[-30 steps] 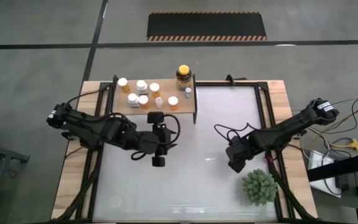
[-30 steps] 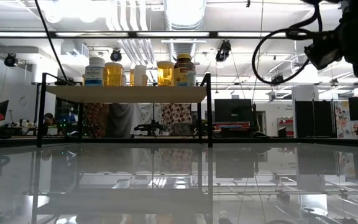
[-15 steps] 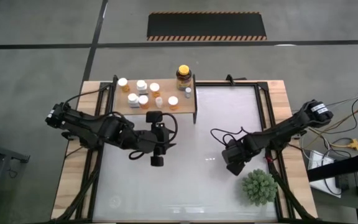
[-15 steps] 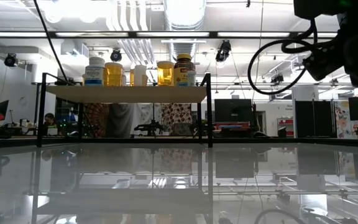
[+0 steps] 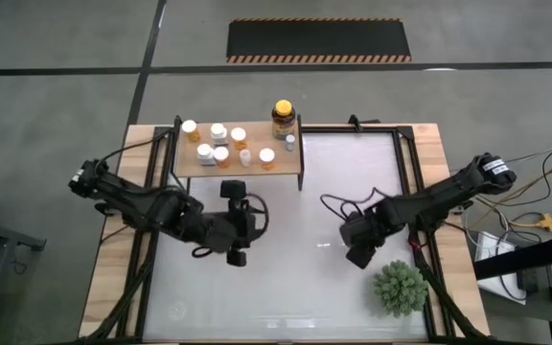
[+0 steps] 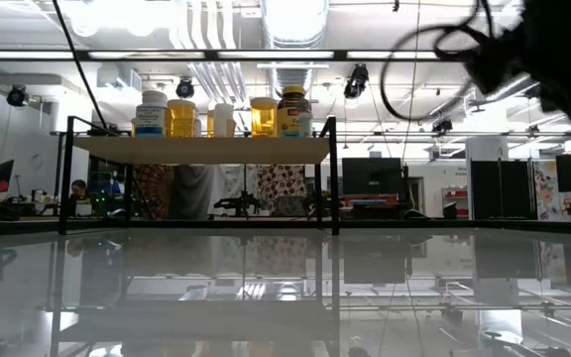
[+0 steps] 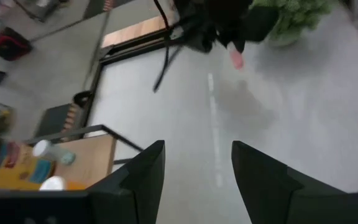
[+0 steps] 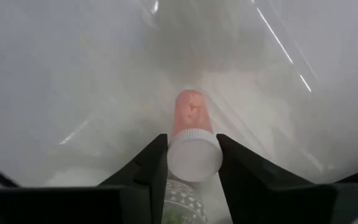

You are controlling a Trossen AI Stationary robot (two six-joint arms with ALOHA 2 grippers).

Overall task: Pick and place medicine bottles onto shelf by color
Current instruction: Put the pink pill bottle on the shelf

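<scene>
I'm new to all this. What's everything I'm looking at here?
Table: one, white top, centre.
Shelf: one, light wood, black frame, table's far edge.
Small bottles: about eight, white or orange, white caps, on the shelf.
Jar: one, dark amber, yellow cap, shelf's right end.
Orange bottle: one, white cap, right of centre.
Plant: one, green, spiky, near right corner.
Left gripper: one, dark, fingers open, empty.
Right gripper: one, dark, fingers gripping the orange bottle.

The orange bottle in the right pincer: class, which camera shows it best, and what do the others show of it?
The right wrist view: the orange bottle fills the gap between the right pincer's fingers, white cap nearest. The left wrist view shows a small pink blur; the low view shows part of it as a pink blur at the right edge; the high view hides it.
</scene>
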